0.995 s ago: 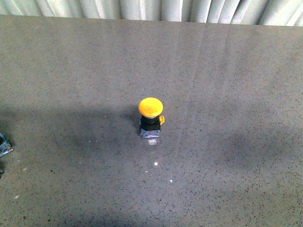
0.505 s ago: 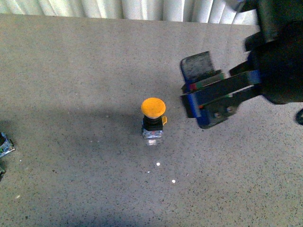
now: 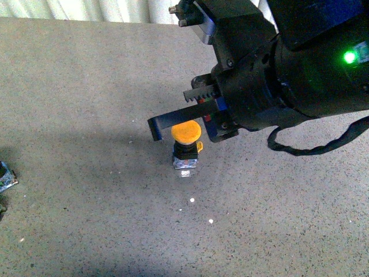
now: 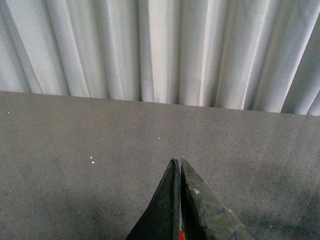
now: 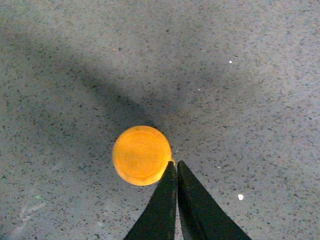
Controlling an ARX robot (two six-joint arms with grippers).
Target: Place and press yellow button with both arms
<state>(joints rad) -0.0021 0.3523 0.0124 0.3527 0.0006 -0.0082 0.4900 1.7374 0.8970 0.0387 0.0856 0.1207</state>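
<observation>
yellow button (image 3: 185, 133) stood upright on the grey speckled table (image 3: 86, 86) | my right gripper (image 5: 175, 162) was closed, tips at the cap's edge, perhaps touching it | green light (image 3: 348, 56) glowed on that arm | my left gripper (image 4: 177, 161) was closed too, above the table, facing the curtain (image 4: 150, 50)

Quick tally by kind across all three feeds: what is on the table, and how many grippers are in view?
yellow button: 1
grippers: 2, the right gripper and the left gripper, both with jaws together
small metallic item at the table's left edge, cut off by the frame, kind unclear: 1
Total: 4
</observation>
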